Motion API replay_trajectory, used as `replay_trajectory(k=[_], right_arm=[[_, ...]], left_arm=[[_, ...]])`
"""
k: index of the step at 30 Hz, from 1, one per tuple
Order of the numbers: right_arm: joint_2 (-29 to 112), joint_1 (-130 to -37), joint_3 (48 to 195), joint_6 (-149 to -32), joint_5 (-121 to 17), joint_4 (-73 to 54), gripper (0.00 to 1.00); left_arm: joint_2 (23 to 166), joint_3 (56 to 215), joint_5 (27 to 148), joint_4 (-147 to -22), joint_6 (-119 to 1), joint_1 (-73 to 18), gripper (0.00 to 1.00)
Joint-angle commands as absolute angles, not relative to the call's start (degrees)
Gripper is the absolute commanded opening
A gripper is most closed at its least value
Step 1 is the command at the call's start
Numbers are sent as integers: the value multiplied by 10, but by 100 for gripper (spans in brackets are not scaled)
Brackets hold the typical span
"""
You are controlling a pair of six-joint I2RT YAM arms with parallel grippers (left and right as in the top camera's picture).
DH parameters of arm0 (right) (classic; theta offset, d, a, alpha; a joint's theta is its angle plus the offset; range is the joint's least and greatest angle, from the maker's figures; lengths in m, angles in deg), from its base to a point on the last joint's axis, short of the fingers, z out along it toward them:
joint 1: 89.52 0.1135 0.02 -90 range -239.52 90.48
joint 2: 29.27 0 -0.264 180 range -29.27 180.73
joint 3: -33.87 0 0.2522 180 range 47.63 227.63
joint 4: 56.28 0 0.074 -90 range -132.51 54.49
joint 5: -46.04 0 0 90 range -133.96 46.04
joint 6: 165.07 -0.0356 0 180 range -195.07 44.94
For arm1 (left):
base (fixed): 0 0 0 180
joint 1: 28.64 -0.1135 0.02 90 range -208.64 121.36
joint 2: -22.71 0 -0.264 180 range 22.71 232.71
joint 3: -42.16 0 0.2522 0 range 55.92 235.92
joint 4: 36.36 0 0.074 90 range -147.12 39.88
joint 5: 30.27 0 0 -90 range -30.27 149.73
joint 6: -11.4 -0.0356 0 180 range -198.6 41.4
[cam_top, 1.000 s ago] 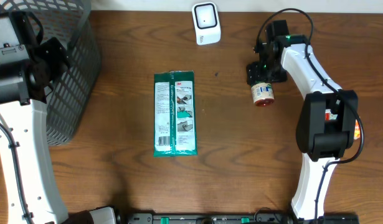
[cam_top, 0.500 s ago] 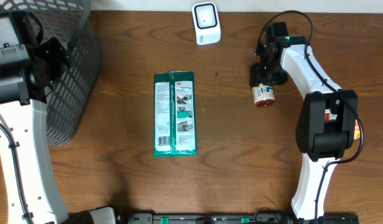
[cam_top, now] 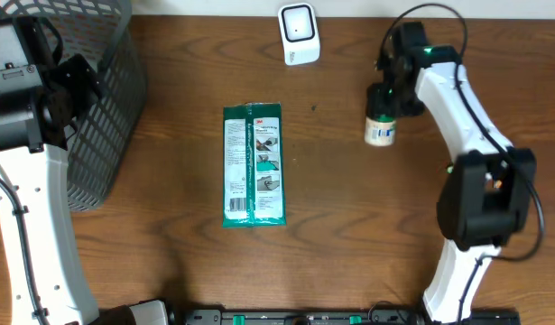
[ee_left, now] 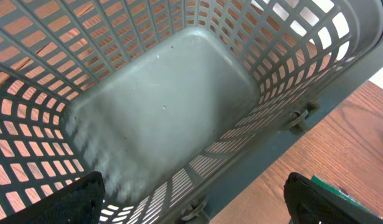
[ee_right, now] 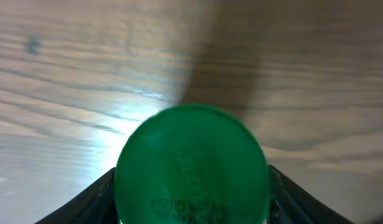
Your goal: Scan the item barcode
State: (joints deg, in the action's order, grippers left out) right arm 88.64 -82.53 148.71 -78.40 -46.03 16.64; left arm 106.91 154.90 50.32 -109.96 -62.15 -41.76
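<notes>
The item is a small bottle (cam_top: pixel 379 130) with a white label; in the right wrist view its round green end (ee_right: pixel 191 165) fills the space between the black fingers (ee_right: pixel 101 198). My right gripper (cam_top: pixel 386 97) is shut on that bottle, right of the white barcode scanner (cam_top: pixel 298 34) at the table's far edge. A flat green packet (cam_top: pixel 253 164) lies at the table's centre. My left gripper (ee_left: pixel 191 202) hangs open over the grey basket (ee_left: pixel 179 93), nothing between its fingers (ee_left: pixel 79 199).
The grey mesh basket (cam_top: pixel 101 99) stands at the table's left end, with the left arm (cam_top: pixel 33 162) beside it. Bare wooden tabletop (cam_top: pixel 349 226) surrounds the packet. The right arm's base (cam_top: pixel 379 317) rises at the right side.
The right gripper's jaws have closed on the bottle. The bottle has been lifted, its reddish end gone from the overhead view, and the right arm has shifted slightly. The left arm is still.
</notes>
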Motion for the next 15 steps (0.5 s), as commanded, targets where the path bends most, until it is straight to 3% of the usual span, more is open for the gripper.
replay_trajectory(k=[1, 7, 15], right_arm=[[828, -823, 1490, -823, -460, 169, 34], [821, -811, 1479, -834, -457, 177, 35], [821, -789, 1366, -853, -455, 90, 35]], left_arm=[[1069, 1552, 496, -1101, -627, -421, 92], [1069, 1552, 496, -1101, -627, -421, 93], [1069, 1552, 496, -1101, -627, -421, 92]])
